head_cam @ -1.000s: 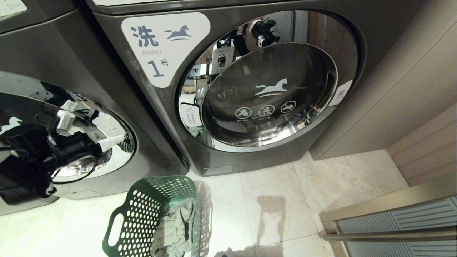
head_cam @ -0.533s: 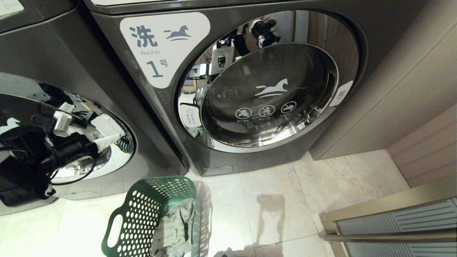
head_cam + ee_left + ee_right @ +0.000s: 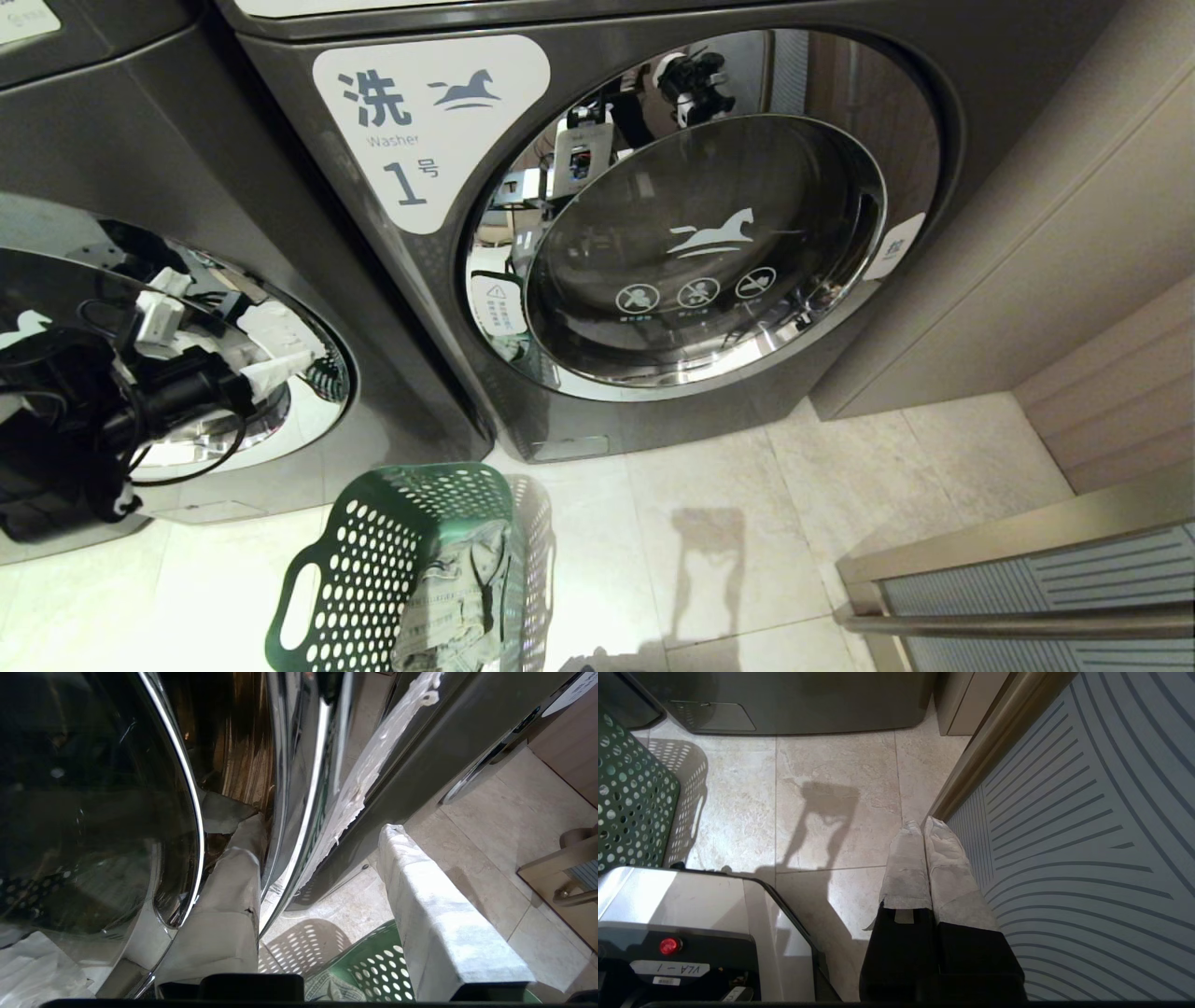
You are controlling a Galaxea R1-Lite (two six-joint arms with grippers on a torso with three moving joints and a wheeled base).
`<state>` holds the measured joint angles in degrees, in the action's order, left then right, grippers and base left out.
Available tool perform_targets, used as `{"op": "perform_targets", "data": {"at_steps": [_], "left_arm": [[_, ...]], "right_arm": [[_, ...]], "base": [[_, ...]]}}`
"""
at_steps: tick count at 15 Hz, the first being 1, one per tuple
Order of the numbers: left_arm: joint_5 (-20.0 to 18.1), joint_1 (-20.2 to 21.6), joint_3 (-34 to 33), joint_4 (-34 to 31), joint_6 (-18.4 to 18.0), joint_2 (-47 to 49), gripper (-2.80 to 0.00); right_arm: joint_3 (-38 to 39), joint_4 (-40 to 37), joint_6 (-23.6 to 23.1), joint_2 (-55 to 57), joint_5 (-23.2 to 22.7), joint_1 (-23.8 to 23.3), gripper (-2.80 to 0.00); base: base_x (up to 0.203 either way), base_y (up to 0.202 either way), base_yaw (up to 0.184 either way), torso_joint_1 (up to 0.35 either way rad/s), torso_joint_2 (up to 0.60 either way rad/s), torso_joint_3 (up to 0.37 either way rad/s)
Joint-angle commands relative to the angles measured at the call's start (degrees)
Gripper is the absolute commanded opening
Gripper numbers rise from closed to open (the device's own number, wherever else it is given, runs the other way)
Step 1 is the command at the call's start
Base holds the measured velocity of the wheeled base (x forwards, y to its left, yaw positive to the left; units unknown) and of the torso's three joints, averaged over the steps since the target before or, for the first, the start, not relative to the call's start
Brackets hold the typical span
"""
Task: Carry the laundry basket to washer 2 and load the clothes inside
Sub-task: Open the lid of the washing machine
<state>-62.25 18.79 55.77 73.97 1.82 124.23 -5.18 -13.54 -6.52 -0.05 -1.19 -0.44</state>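
Note:
Washer 2 (image 3: pixel 140 140) is the grey machine at the left; its numeral is out of view. My left gripper (image 3: pixel 280 350) is at the right edge of its round chrome-rimmed door (image 3: pixel 299 812). The gripper (image 3: pixel 317 828) is open and straddles that rim, one white-wrapped finger (image 3: pixel 233 882) tucked behind the rim and the other out over the floor. The green laundry basket (image 3: pixel 373 560) stands on the tiles just below, with the clothes (image 3: pixel 453 597) bundled inside. The left wrist view shows the basket (image 3: pixel 373 970) under the fingers. My right gripper (image 3: pixel 922 823) hangs shut and empty above the floor.
Washer 1 (image 3: pixel 420 131), door shut, stands right of washer 2. A beige cabinet (image 3: pixel 1046 243) flanks it. A striped panel with a metal rail (image 3: pixel 1027 597) is at the lower right, close beside my right gripper. Pale tiles (image 3: pixel 709 523) lie between the basket and the panel.

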Motion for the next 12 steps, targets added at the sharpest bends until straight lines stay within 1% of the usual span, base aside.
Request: {"op": "perform_targets", "data": {"at_steps": [1,2,9,12], "left_arm": [[-0.4,0.0,-0.6,0.3,0.1,-0.2,-2.80],[-0.4,0.0,-0.8,0.3,0.0,-0.1,0.00],[-0.5,0.0,-0.7,0.6,0.1,0.0,0.00],[-1.5,0.0,-0.8,1.7,0.4,0.1,0.00]], "right_arm": [[0.0,-0.1,0.0,0.0,0.0,0.0,-2.80],[0.0,-0.1,-0.1,0.0,0.0,0.0,-2.80],[0.0,-0.1,0.0,0.0,0.0,0.0,-2.80],[0.0,-0.1,0.0,0.0,0.0,0.0,-2.80]], "base": [[0.000,0.000,0.000,0.000,0.00,0.000],[0.000,0.000,0.000,0.000,0.00,0.000],[0.000,0.000,0.000,0.000,0.00,0.000],[0.000,0.000,0.000,0.000,0.00,0.000]]}}
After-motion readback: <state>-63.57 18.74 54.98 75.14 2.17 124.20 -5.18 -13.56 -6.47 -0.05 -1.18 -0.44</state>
